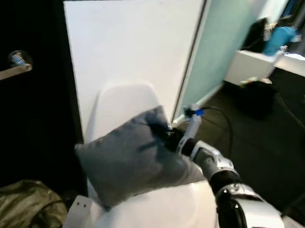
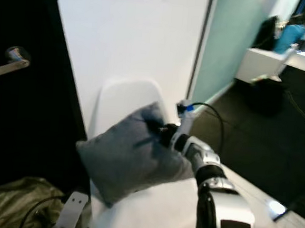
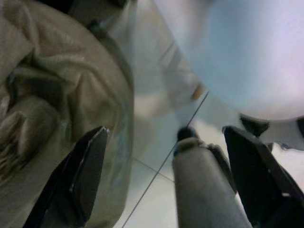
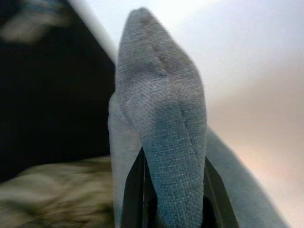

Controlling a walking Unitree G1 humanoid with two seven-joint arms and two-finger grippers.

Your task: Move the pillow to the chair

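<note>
The right gripper [image 1: 164, 133] is clenched on a corner of the grey pillow [image 1: 133, 160], which hangs over the white chair [image 1: 123, 102], seemingly brushing the seat. Lowering and letting go remain. The left gripper [image 3: 166, 175] hangs spread and unladen beside the chair.

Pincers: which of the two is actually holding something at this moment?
The right pincer, shut on a corner of the grey pillow over the white chair. The left pincer is open, fingers spread, beside a chair leg.
</note>
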